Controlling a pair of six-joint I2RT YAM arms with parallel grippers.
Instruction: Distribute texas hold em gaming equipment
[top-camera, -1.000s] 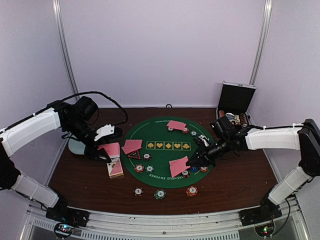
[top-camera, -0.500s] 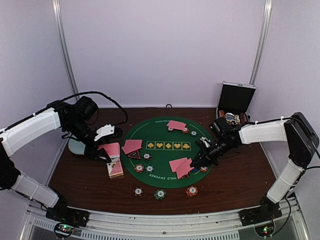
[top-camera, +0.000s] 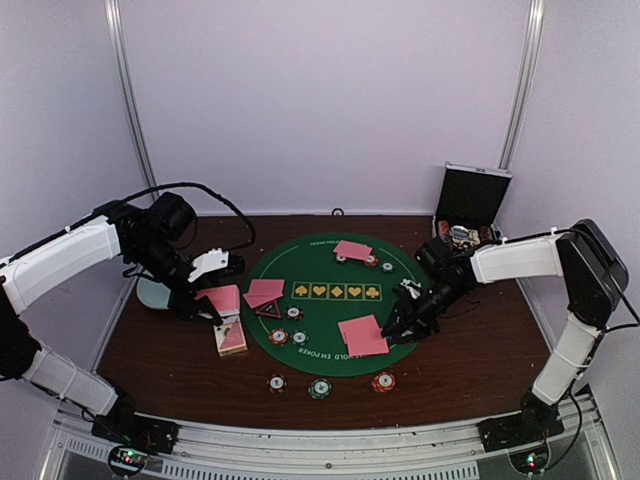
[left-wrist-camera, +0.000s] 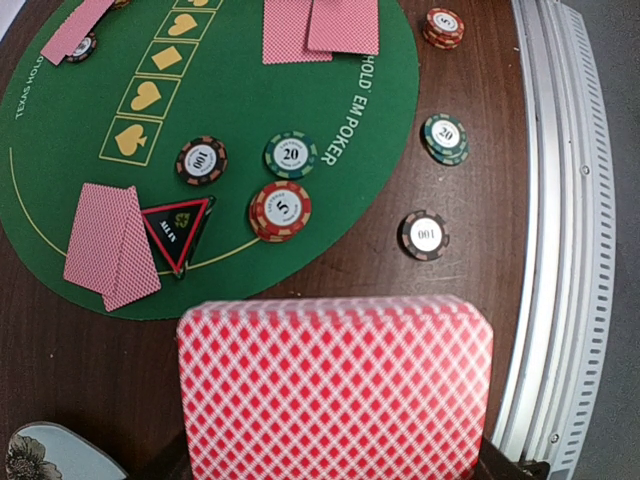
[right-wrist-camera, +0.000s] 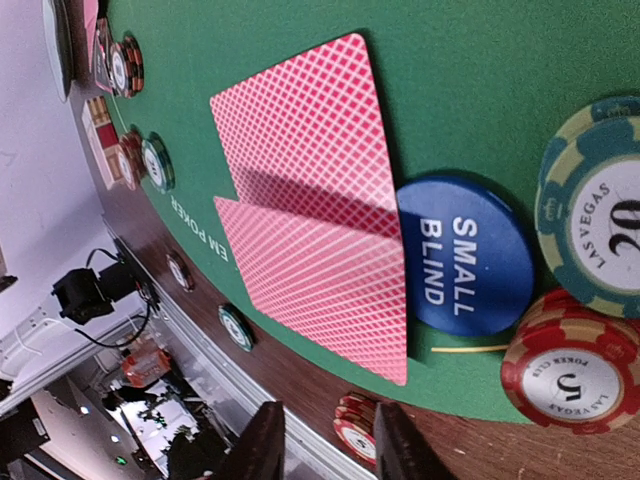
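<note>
Left wrist gives what the top external view cannot: the left jaws are clamped on a held deck of cards, its lattice back filling the foreground above the bench (left-wrist-camera: 480, 200). Beyond it, at the edge of the green mat (left-wrist-camera: 250, 90), lie two dealt cards (left-wrist-camera: 108, 243) and the triangular marker (left-wrist-camera: 177, 228). The top external view alone shows the deck (top-camera: 231, 337) on the bench below the held one. Right wrist shows an overlapped card pair (right-wrist-camera: 320, 220) flat on the mat, touching the blue button (right-wrist-camera: 465, 255), and the right jaws parted and gripping nothing. A second ago they pinched the upper card tilted; now it lies released.
</note>
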